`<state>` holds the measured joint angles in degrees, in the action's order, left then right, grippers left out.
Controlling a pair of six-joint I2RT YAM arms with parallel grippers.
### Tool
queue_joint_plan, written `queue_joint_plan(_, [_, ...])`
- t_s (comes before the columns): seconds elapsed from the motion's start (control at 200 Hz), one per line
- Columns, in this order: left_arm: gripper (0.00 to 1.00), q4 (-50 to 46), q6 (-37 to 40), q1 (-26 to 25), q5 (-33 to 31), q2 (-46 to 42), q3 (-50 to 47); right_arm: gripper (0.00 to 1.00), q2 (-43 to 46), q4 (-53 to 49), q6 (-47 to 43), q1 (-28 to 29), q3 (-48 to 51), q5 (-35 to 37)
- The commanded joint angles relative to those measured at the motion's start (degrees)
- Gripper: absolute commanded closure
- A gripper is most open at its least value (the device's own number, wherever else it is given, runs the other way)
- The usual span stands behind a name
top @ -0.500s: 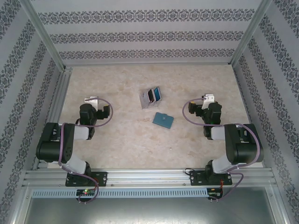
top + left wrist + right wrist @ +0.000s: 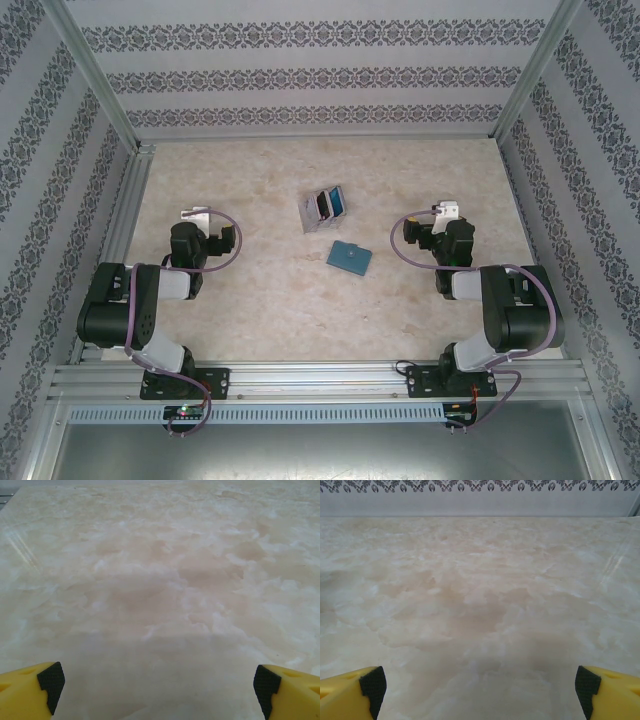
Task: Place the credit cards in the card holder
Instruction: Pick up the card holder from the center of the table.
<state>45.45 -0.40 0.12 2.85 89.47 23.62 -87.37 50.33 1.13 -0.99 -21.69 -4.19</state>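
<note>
In the top view the teal card holder (image 2: 350,257) lies shut and flat at the table's middle. Just behind it stands a grey see-through card stand (image 2: 312,212) with a dark red card (image 2: 321,205) and a blue card (image 2: 337,202) upright in it. An orange-yellow card is hidden or too small to tell. My left gripper (image 2: 195,217) rests low at the left, well away from the holder. My right gripper (image 2: 440,213) rests at the right. Both are open, with yellow fingers (image 2: 30,692) (image 2: 610,692) spread wide over bare table and nothing between them.
The beige marbled table (image 2: 260,300) is boxed in by patterned walls and metal rails (image 2: 320,380) along the near edge. Free room lies between each gripper and the central objects.
</note>
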Motion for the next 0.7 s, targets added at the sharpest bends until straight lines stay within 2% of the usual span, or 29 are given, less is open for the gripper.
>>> queue_joint_plan(0.0, [0.01,-0.1,0.4,0.63,0.86,-0.43,1.17,0.02,0.95,0.21,0.19,0.12,-0.63,-0.82])
queue_joint_plan(0.694, [0.01,-0.02,0.4,0.59,0.84,-0.42,1.12,0.02,1.37,-0.8,0.63,0.82,-1.02,2.42])
